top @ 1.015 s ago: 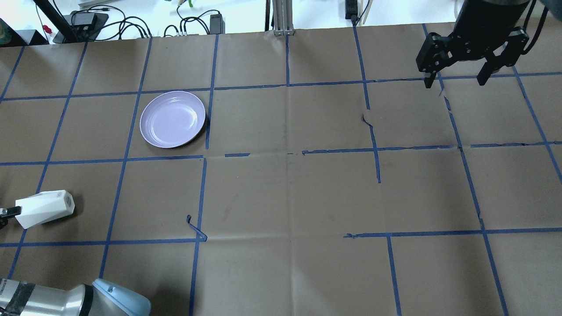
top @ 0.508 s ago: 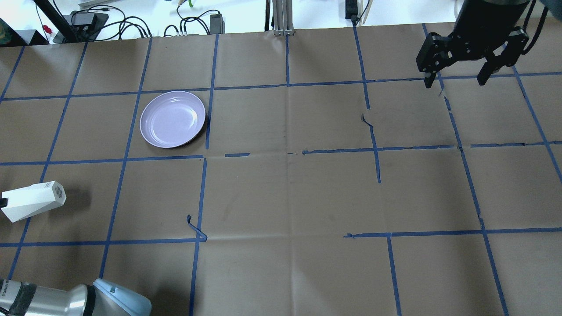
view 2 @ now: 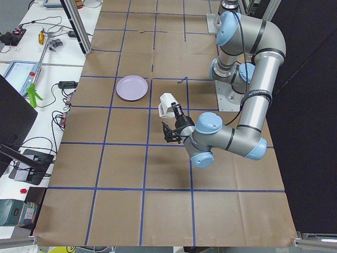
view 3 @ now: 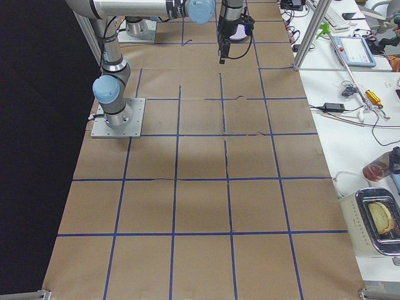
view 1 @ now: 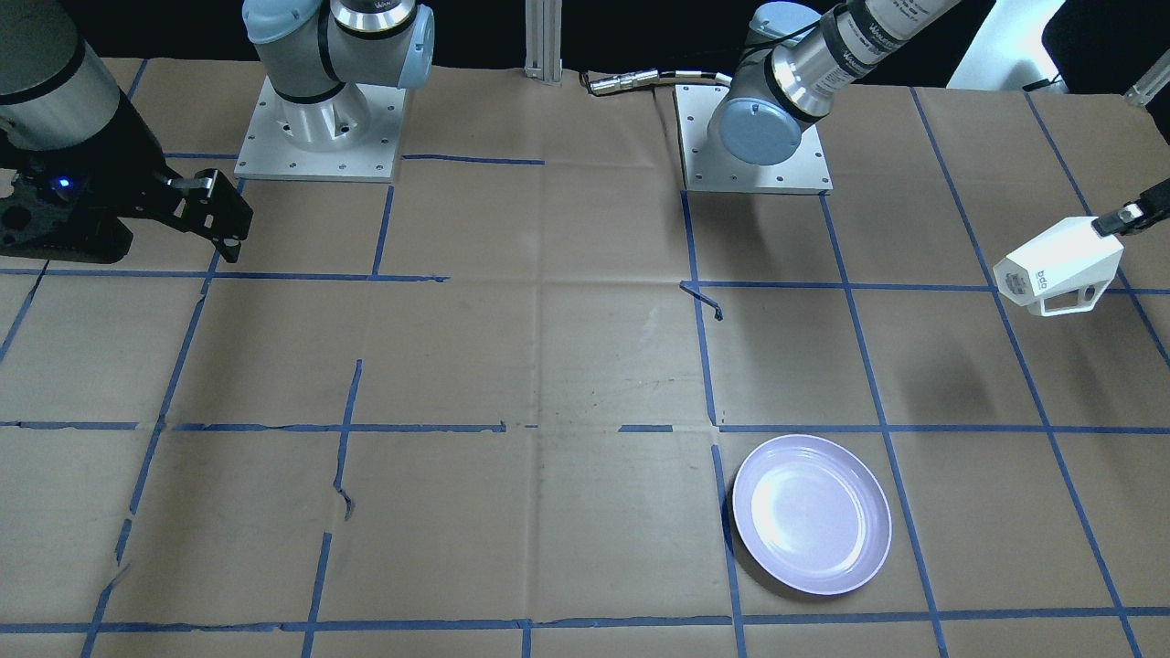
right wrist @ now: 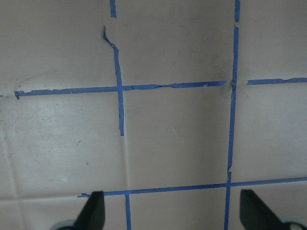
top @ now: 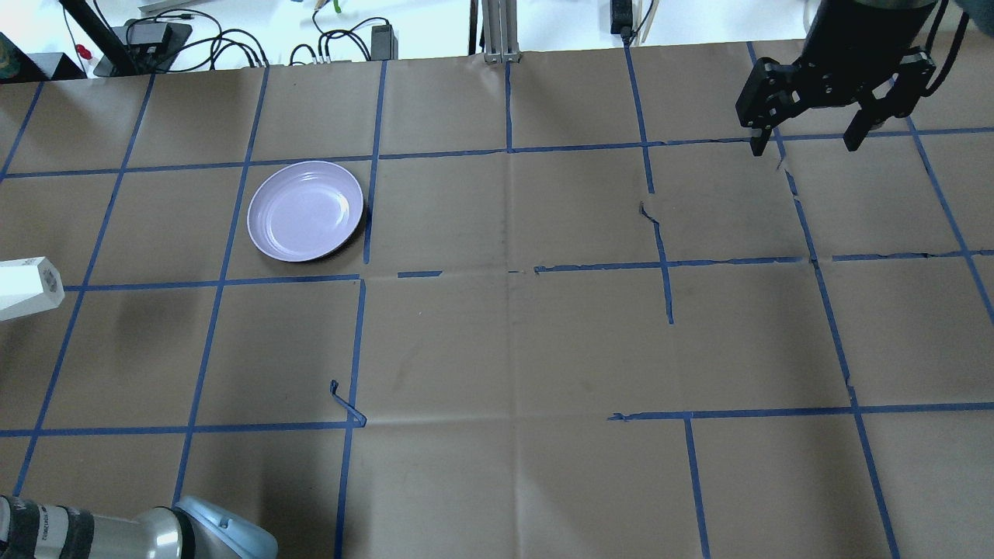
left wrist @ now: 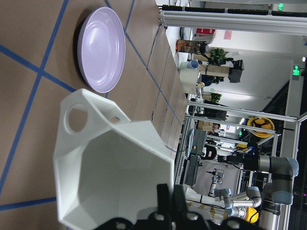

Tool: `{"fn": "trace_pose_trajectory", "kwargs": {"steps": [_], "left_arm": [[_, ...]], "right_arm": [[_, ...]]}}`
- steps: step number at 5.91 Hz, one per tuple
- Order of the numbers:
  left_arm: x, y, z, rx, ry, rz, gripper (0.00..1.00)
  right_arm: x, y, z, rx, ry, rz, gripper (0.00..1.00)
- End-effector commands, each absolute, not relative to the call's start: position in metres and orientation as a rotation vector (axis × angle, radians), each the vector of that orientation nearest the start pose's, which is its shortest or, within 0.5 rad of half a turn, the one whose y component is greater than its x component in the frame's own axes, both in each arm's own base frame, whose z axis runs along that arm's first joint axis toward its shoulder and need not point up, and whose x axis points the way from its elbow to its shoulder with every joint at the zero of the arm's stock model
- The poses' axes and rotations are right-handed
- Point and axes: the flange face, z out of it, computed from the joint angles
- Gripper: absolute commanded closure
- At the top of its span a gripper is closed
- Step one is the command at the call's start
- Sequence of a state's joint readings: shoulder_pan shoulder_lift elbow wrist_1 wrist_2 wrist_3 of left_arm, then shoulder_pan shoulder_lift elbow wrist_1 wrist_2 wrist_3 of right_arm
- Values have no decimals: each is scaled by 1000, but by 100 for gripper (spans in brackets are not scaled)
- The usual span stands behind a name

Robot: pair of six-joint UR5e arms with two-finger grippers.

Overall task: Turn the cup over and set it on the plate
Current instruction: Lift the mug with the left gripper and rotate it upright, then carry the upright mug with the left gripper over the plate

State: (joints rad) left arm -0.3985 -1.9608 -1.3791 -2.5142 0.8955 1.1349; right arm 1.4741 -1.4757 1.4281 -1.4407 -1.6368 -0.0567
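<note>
The white faceted cup (view 1: 1060,270) hangs on its side above the table, its handle down, at the left edge of the overhead view (top: 27,287). My left gripper (view 1: 1129,215) is shut on the cup's rim; in the left wrist view its fingers (left wrist: 165,201) pinch the wall of the open cup (left wrist: 110,167). The pale lavender plate (top: 305,210) lies flat and empty on the table, apart from the cup, and shows beyond it in the left wrist view (left wrist: 101,48). My right gripper (top: 805,144) is open and empty over the far right of the table.
Brown paper with a blue tape grid (top: 509,272) covers the table. A loose curl of tape (top: 345,404) sticks up near the middle left. Cables and power bricks (top: 233,46) lie beyond the far edge. My left arm's elbow (top: 155,532) is at the near left corner.
My left gripper has carried the cup farther left and up in the overhead view, so it is partly out of the frame. The right arm and the plate have not moved.
</note>
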Motion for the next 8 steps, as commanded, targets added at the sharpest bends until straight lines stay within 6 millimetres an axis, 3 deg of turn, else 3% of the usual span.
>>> {"fn": "trace_pose_trajectory", "kwargs": {"steps": [1, 3, 4, 6, 7, 8], "left_arm": [[327, -439, 420, 450, -2053, 67, 100], [201, -534, 465, 420, -2445, 16, 100], [120, -570, 474, 389, -2626, 6, 100], [-17, -605, 482, 172, -2951, 84, 100], [-60, -611, 479, 46, -3048, 99, 100], [-68, -620, 459, -3, -3094, 59, 100]], "right_arm": [[76, -533, 497, 59, 3197, 140, 0], [76, -533, 497, 59, 3197, 140, 0], [76, -533, 497, 59, 3198, 138, 0], [76, -533, 497, 59, 3197, 140, 0], [76, -533, 497, 59, 3197, 140, 0], [76, -533, 497, 59, 3198, 138, 0]]}}
